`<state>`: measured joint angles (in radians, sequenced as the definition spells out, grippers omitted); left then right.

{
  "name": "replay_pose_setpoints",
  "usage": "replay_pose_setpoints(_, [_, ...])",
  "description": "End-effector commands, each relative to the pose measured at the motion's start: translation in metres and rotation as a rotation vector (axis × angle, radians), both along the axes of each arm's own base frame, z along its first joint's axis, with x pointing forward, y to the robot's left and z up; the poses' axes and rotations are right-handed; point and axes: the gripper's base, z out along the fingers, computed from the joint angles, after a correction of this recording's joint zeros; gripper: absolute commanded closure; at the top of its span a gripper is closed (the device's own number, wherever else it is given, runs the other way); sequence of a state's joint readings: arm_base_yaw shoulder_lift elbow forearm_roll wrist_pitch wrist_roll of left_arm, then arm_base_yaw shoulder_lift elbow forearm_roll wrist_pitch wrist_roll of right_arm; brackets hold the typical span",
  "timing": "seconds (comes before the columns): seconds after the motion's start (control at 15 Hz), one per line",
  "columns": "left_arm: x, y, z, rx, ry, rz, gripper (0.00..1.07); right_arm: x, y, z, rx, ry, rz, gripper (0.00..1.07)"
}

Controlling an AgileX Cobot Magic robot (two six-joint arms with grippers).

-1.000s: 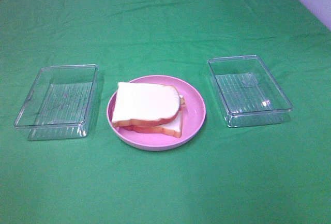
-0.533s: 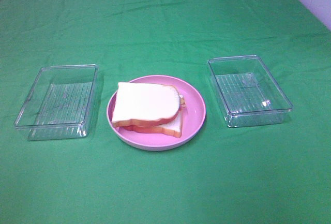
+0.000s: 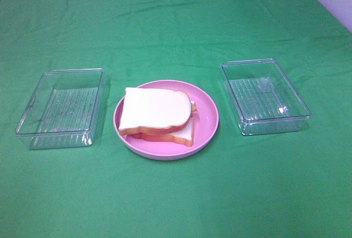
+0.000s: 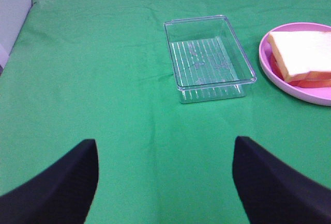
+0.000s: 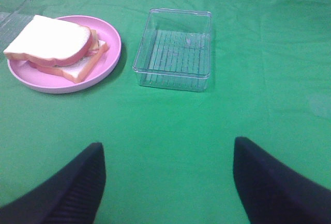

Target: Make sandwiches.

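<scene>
The sandwich [image 3: 157, 116] lies stacked on a round pink plate [image 3: 207, 118] in the middle of the table: two white slices with orange-brown crust and a thin reddish layer between them. It also shows in the left wrist view as the sandwich [image 4: 305, 57] and in the right wrist view as the sandwich [image 5: 54, 45]. No arm appears in the exterior high view. My left gripper [image 4: 163, 180] is open over bare cloth, well short of the left tray. My right gripper [image 5: 166, 180] is open too, holding nothing, back from the right tray.
A clear plastic tray [image 3: 61, 107] stands left of the plate and another clear tray [image 3: 264, 95] stands right of it; both look empty. Wrinkled green cloth [image 3: 176, 23] covers the table. Pale wall shows at the far corners.
</scene>
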<state>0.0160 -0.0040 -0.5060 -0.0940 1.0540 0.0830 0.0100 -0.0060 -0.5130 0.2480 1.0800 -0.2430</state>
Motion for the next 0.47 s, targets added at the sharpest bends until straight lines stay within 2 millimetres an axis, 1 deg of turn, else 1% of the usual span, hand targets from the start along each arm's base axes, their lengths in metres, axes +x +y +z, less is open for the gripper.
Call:
replay_pose_setpoints(0.07, [-0.0025,-0.0005,-0.0016,-0.005,-0.022,0.000,0.37,-0.0017,0.0002,-0.0001,-0.008,-0.020,0.001,0.40])
replay_pose_setpoints(0.47, [-0.0025,-0.0005,-0.0016,-0.005,-0.022,0.000,0.37,-0.0016,0.0003,-0.0001,-0.007,-0.019,0.002,0.40])
